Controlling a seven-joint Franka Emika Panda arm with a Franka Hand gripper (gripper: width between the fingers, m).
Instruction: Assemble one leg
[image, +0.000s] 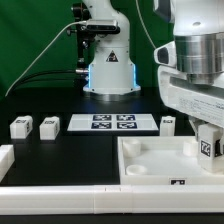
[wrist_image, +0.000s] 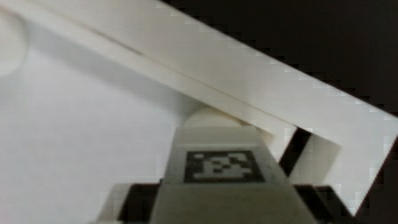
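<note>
Fingers of your gripper (image: 208, 143) are pinching the leg (wrist_image: 221, 160) — tagged face toward the wrist camera — and holding it at the corner of the large white panel (image: 150, 160) on the exterior view's right. You are seating the leg; the socket itself is probably hidden beneath it. Next, you are needing to open, turn back and regrip the leg — then a twist, likely.

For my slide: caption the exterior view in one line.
Gripper holds a tagged leg over the white panel; three legs and the marker board lie behind.
</note>
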